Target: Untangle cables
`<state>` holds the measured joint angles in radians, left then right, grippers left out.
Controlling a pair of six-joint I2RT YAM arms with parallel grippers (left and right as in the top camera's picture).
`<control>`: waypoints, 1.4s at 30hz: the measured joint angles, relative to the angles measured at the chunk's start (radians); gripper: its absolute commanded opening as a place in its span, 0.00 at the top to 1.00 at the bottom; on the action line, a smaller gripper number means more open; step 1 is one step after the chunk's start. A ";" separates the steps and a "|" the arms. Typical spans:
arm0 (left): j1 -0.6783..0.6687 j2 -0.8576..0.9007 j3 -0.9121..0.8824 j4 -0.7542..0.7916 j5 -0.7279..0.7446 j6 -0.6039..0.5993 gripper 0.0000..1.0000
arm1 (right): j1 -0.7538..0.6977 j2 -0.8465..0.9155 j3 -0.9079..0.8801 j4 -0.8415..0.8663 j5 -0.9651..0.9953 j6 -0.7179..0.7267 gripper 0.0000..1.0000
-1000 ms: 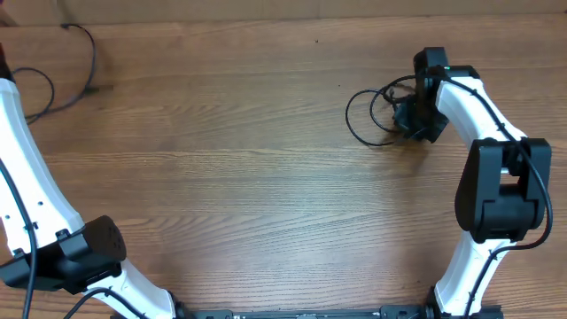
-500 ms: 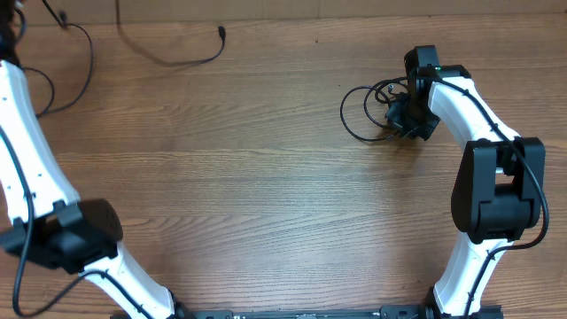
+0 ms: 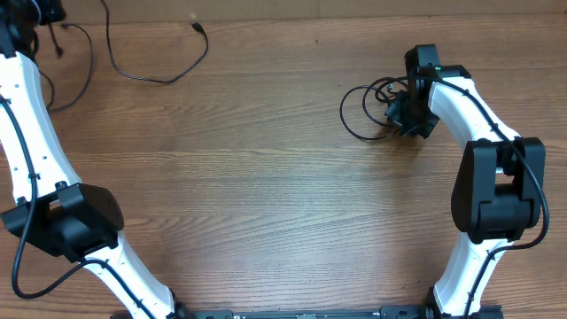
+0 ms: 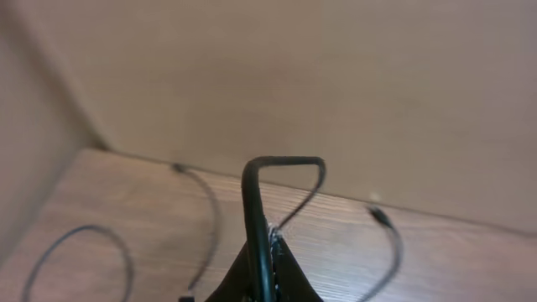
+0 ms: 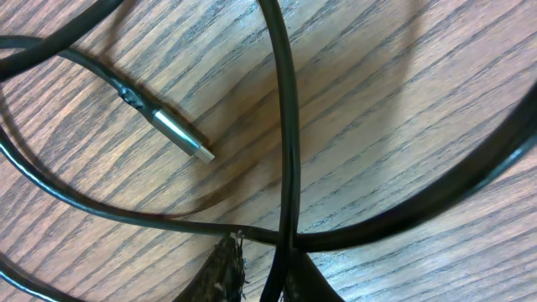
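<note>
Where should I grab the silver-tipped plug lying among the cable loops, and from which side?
Probably the black sleeve behind the silver tip, from above, fingers across it: it lies flat on bare wood, clear of the crossing loops.

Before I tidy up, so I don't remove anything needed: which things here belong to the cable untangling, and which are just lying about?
Part of the job:
- tangled cables, pinched by the right gripper
- loose cables at top left, one gripped by the left gripper

Just lying about:
- nothing seen, only the bare wooden table
</note>
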<state>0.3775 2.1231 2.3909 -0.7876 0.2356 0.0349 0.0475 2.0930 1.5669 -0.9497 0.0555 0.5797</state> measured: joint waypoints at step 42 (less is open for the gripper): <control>-0.269 0.230 0.004 -0.157 0.076 -0.141 0.00 | 0.354 0.000 0.000 0.042 -0.364 0.000 0.96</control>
<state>0.1089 2.3535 2.3947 -0.9447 0.3119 -0.1062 0.4019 2.0930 1.5669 -0.9077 -0.3084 0.5797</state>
